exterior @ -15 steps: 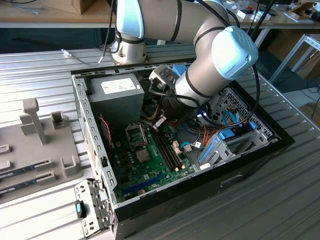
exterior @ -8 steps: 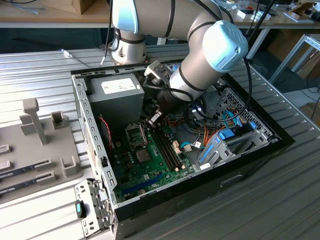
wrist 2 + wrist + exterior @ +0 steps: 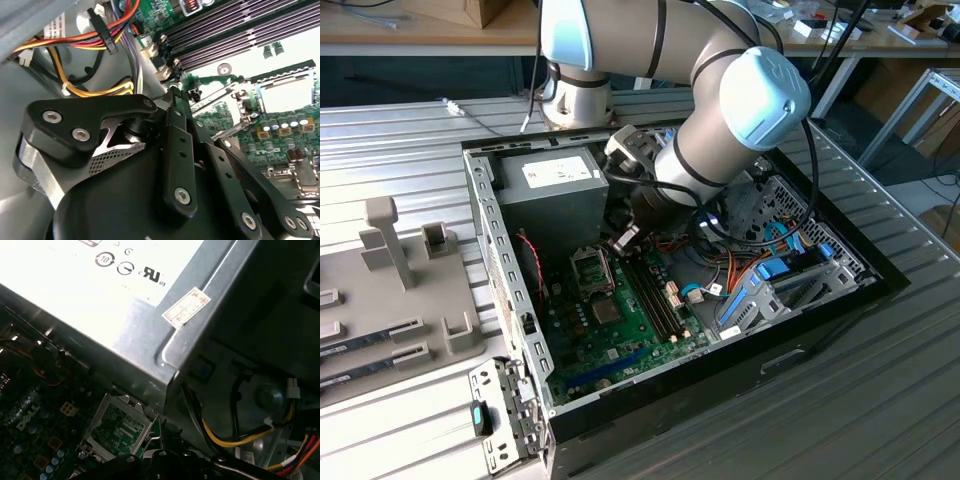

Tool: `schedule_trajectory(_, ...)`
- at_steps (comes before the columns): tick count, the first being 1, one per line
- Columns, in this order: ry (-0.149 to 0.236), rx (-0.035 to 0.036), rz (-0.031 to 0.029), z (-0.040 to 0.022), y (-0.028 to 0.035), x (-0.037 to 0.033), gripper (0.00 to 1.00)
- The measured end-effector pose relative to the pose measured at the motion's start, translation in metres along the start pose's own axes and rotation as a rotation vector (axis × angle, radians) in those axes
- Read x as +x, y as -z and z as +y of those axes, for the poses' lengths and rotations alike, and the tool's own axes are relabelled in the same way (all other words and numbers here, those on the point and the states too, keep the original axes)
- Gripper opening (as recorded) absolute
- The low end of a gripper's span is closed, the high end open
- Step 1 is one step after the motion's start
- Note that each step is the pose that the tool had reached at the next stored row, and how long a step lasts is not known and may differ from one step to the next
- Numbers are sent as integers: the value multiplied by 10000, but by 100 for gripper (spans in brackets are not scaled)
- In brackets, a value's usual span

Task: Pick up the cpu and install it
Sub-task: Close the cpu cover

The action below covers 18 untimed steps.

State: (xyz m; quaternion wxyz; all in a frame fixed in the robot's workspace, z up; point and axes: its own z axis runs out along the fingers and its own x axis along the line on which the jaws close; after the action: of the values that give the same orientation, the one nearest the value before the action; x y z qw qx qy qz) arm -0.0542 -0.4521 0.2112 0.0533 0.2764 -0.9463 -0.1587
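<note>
Black pincer (image 3: 622,240), low over green board, beside socket (image 3: 590,270)

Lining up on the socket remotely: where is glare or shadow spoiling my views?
Second wrist view: socket washed out white, gripper body blocks the foreground. First wrist view: power supply label overexposed, socket dim but readable. Exterior view: even lighting, arm shading the socket.

Small silvery fingertips hang tilted above the motherboard (image 3: 620,322).
</note>
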Motion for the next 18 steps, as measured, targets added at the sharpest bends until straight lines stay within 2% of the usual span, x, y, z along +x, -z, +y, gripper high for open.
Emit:
schedule_trajectory(1, 11, -55, -33, 2, 0, -1, 11)
schedule_trajectory(2, 35, -157, -95, 3, -4, -3, 11)
schedule_trajectory(3, 43, -192, -116, 4, -7, -4, 11)
schedule_trajectory(10, 70, -315, -190, -13, -74, 6, 11)
schedule_trajectory(14, 87, -391, -235, 0, -94, 35, 11)
schedule_trajectory(18, 92, -413, -251, -1, -88, 45, 11)
